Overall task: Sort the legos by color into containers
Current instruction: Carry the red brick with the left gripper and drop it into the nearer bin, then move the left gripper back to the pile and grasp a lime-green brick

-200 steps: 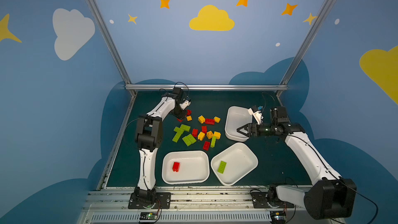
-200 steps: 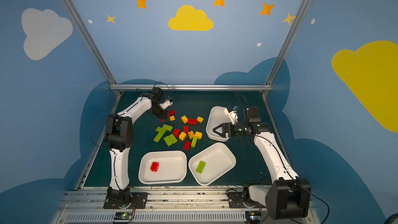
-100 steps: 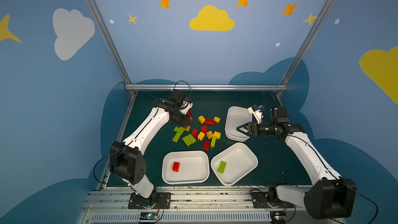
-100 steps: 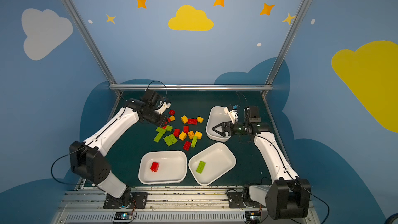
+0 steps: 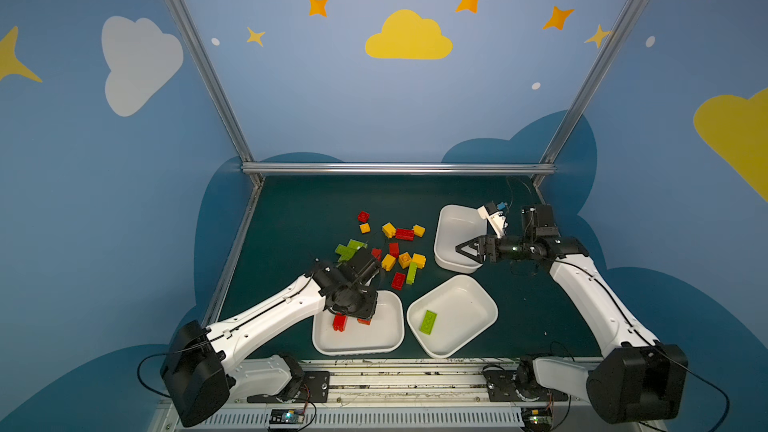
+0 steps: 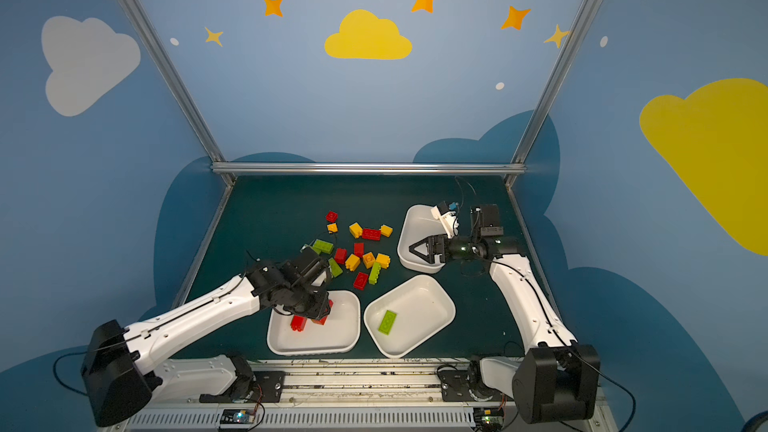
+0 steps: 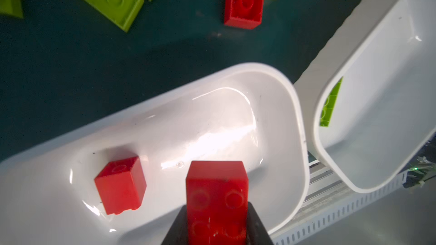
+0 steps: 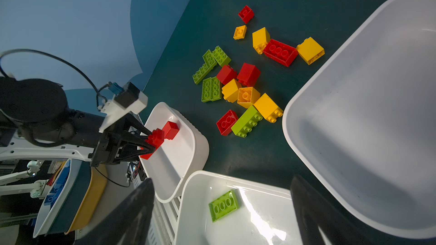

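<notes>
In both top views the matte dark green desk carries the near-left tray at the near edge, the angled tray just beside it, and the far tray by the right edge. All 3 are glossy white, shallow and round-cornered. A flat lime green brick lies in the angled tray. Mid-desk lie loose legos, studded blocks in red, lime green and yellow-orange. The left gripper hangs over the near-left tray, its black body hiding part of the tray floor, and the right gripper hovers over the far tray's near rim. An aluminium rail lines the far edge under blue walls painted with clouds. In the left wrist view 2 black fingers are clamped on an oblong red brick with 4 round studs in view, above the shiny tray floor where a smooth-sided second red brick lies apart. In the right wrist view the right fingers stand far apart, framing the angled tray.
</notes>
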`<state>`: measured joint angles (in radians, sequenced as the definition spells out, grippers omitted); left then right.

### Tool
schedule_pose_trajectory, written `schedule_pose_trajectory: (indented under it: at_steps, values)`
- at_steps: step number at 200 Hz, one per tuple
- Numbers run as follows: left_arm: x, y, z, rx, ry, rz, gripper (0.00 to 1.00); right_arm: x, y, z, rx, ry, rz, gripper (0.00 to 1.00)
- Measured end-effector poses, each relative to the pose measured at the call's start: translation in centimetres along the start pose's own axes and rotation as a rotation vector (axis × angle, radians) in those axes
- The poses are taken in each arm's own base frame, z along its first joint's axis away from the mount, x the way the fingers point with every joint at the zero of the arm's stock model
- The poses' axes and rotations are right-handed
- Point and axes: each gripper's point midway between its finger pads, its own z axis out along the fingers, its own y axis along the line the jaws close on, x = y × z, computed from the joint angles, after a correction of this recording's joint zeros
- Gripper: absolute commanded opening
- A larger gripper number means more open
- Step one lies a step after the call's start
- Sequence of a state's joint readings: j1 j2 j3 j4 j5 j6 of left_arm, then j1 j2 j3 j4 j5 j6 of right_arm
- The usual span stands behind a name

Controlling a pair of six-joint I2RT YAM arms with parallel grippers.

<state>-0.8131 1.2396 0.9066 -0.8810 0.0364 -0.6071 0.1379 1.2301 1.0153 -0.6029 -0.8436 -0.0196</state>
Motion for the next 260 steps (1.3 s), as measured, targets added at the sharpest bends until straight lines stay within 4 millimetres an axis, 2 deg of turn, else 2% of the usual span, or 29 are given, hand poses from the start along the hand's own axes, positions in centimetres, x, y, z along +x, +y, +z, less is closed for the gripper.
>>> schedule_pose_trajectory:
  at_steps: [29, 89, 150, 179, 200, 233, 260]
  values:
    - [1.3, 1.7, 2.2, -0.067, 0.010, -0.074, 0.34, 0.1, 0.3, 0.1, -0.008, 0.005, -0.004, 0.89]
    - [1.0, 4.7, 4.6, -0.220, 0.003, -0.140, 0.37, 0.2, 0.5, 0.3, -0.015, 0.011, -0.012, 0.89]
    - [1.1, 7.1, 4.6, -0.286, -0.004, -0.176, 0.47, 0.2, 0.7, 0.4, -0.017, 0.014, -0.014, 0.89]
    - [1.1, 7.5, 3.8, -0.302, -0.010, -0.172, 0.52, 0.2, 0.7, 0.4, -0.017, 0.013, -0.015, 0.89]
    - [0.1, 7.0, 2.1, -0.284, -0.048, -0.169, 0.57, 0.2, 0.7, 0.4, -0.017, 0.013, -0.016, 0.89]
    - [-3.7, 5.3, -2.0, -0.211, -0.190, -0.153, 0.66, 0.2, 0.7, 0.4, -0.017, 0.012, -0.016, 0.89]
    - [-6.4, 6.0, -3.8, -0.202, -0.235, -0.139, 0.75, 0.2, 0.7, 0.4, -0.018, 0.012, -0.013, 0.89]
